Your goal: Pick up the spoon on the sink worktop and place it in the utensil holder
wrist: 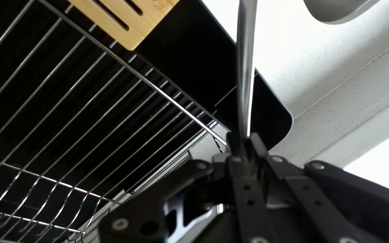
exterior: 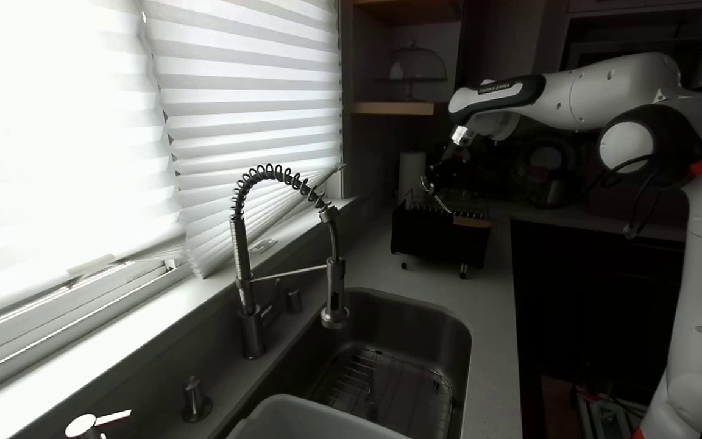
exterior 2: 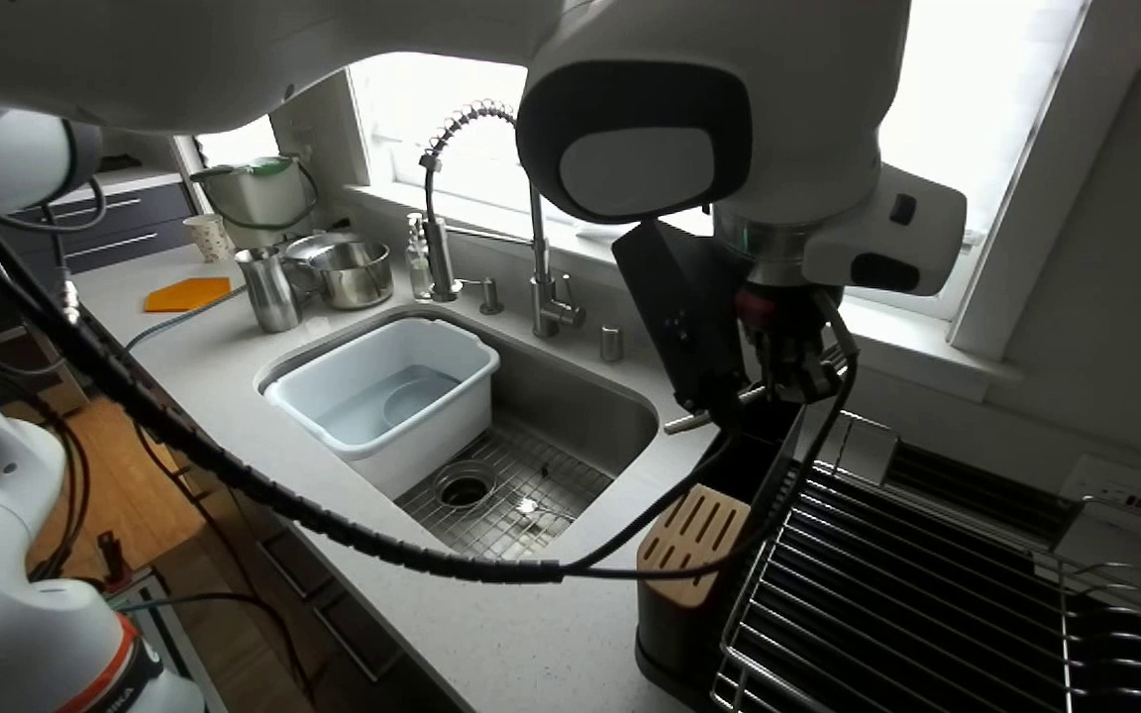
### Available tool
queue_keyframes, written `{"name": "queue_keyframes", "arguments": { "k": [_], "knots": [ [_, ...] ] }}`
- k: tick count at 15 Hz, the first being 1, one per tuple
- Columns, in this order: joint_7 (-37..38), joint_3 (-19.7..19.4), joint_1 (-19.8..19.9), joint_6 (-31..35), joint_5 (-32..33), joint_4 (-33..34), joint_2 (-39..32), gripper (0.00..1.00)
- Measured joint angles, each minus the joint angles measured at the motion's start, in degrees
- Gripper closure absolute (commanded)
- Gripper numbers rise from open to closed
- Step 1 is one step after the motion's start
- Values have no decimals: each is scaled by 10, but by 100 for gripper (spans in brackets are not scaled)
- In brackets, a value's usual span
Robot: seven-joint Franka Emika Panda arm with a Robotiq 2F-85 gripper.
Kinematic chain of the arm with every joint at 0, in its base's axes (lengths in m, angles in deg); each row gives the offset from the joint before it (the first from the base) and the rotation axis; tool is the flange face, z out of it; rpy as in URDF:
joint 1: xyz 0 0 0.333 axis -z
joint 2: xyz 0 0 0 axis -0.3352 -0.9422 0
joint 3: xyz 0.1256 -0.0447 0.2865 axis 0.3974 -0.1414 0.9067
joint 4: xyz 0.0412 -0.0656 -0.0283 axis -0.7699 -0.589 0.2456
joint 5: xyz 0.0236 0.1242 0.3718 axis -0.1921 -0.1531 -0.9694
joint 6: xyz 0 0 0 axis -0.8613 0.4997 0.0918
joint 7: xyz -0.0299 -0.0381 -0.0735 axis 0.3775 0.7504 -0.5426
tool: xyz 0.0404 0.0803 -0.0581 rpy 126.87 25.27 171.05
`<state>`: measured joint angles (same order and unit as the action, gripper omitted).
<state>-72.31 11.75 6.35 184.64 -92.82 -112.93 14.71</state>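
The spoon shows in the wrist view as a thin shiny metal handle running up from the fingertips. My gripper is shut on it. In an exterior view the spoon juts out on both sides of the gripper, tilted. Another exterior view shows the gripper and the spoon dimly. The utensil holder is a black box with a slotted wooden lid on one part. The spoon is above its open dark part. The pale sink worktop lies beside it.
A wire dish rack adjoins the holder. The steel sink holds a white tub. A coiled-spring tap rises behind it. The window sill runs close behind the gripper. A black cable hangs from the arm.
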Motion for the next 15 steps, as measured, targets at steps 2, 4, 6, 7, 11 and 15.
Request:
{"name": "queue_keyframes", "arguments": {
  "k": [2, 4, 6, 7, 11, 15],
  "knots": [
    [5, 3, 6, 0, -1, 17, -16, 98],
    [10, 5, 14, 3, -1, 33, -31, 98],
    [11, 9, 22, 14, -1, 44, -42, 98],
    [12, 11, 25, 23, -1, 47, -46, 98],
    [17, 19, 29, 68, 0, 47, -56, 98],
    [24, 30, 29, 106, 0, 41, -60, 98]
  ]
}}
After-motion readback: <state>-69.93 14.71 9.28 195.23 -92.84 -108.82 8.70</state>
